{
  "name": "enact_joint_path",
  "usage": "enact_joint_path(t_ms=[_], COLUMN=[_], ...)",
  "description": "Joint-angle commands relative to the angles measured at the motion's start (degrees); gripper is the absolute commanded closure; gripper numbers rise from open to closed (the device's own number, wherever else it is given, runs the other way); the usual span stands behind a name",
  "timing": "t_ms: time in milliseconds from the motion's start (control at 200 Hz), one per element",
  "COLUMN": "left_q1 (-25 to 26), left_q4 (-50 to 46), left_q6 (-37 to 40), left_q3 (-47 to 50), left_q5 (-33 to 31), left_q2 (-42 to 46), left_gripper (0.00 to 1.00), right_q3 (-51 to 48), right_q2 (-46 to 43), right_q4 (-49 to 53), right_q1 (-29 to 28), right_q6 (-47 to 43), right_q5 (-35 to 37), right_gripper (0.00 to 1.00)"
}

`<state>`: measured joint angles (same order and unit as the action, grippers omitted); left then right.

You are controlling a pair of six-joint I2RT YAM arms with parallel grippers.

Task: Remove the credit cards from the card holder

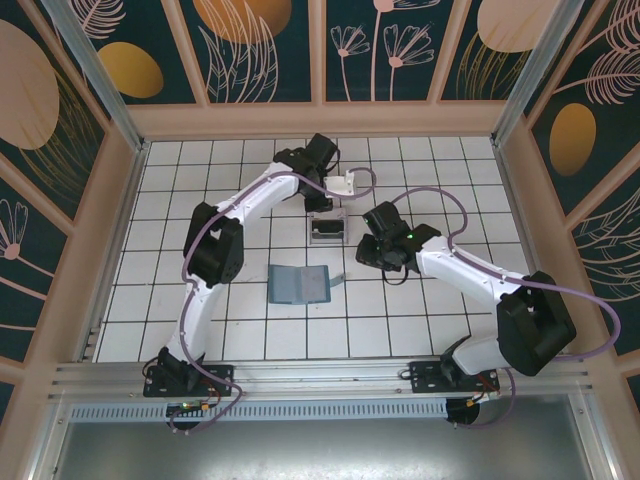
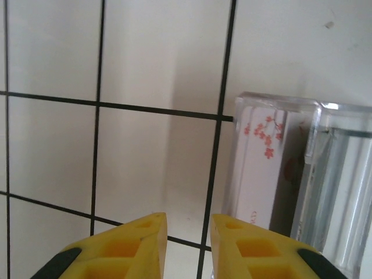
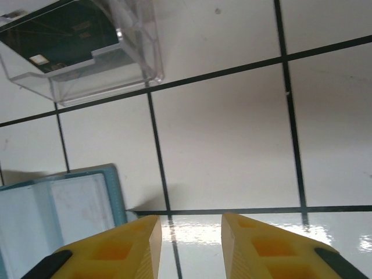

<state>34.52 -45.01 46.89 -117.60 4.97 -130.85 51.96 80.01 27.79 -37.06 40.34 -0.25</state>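
The card holder (image 1: 298, 283) lies open and flat on the white tiled table (image 1: 450, 180), about midway between the two arms and toward the near side. It is teal-blue at the edge and greyer inside. In the right wrist view one corner of it (image 3: 58, 215) shows at the lower left, with a pale panel on its inner face. Whether that panel is a card or lining I cannot tell.

Just beyond the holder, slightly to the right, stands a clear plastic box (image 1: 327, 230). It is apart from the holder, not touching it. In the left wrist view a whitish credit card (image 2: 258, 168) printed with small pink blossoms shows through the box's clear wall (image 2: 337, 192).

The left gripper (image 1: 322, 205) hangs at the far side of the box, close to it. Its yellow fingertips (image 2: 189, 232) stand a narrow gap apart with only bare tile between them, holding nothing.

The right gripper (image 1: 370, 248) is just right of the box and to the far right of the holder. Its fingers (image 3: 190, 238) are also parted a little and empty — floor tile shows between them.
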Motion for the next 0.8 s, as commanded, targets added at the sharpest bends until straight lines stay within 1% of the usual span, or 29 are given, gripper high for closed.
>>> enact_joint_path(t_ms=[0,200,245,330,480,576,731,791], left_q1=[0.38,-0.11,-0.12,-0.16,-0.21,-0.2,-0.23,-0.17], left_q4=[6.83,8.98,10.39,13.97,17.86,20.66,27.08,28.65], left_q6=[-10.13,-24.19,-27.11,-33.18,-41.27,-46.98,-53.2,-55.35], left_q3=[0.53,2.59,4.53,8.97,15.77,19.99,28.57,30.95], left_q5=[-2.2,-3.78,-4.03,-4.64,-5.01,-7.58,-4.61,-2.29], left_q2=[4.38,6.48,7.94,11.26,16.83,19.98,26.35,28.12], left_gripper=[0.73,0.72,0.72,0.75,0.74,0.74,0.69,0.68], right_q3=[-1.45,-3.24,-3.79,-4.8,-5.83,-6.34,-6.52,-6.59], right_q2=[0.65,2.23,2.55,3.74,5.62,6.56,7.78,8.09], right_q4=[-2.76,-5.82,-6.47,-8.06,-10.31,-11.59,-12.29,-12.57], right_q1=[0.35,-0.55,-0.77,-0.99,-1.95,-2.27,-2.75,-2.81], right_q6=[-1.12,-1.49,-1.52,-1.75,-1.52,-1.51,-1.41,-1.45], right_q5=[-3.63,-8.46,-9.31,-11.99,-14.25,-15.62,-15.74,-15.75], right_gripper=[0.66,0.67,0.66,0.67,0.66,0.67,0.69,0.7])
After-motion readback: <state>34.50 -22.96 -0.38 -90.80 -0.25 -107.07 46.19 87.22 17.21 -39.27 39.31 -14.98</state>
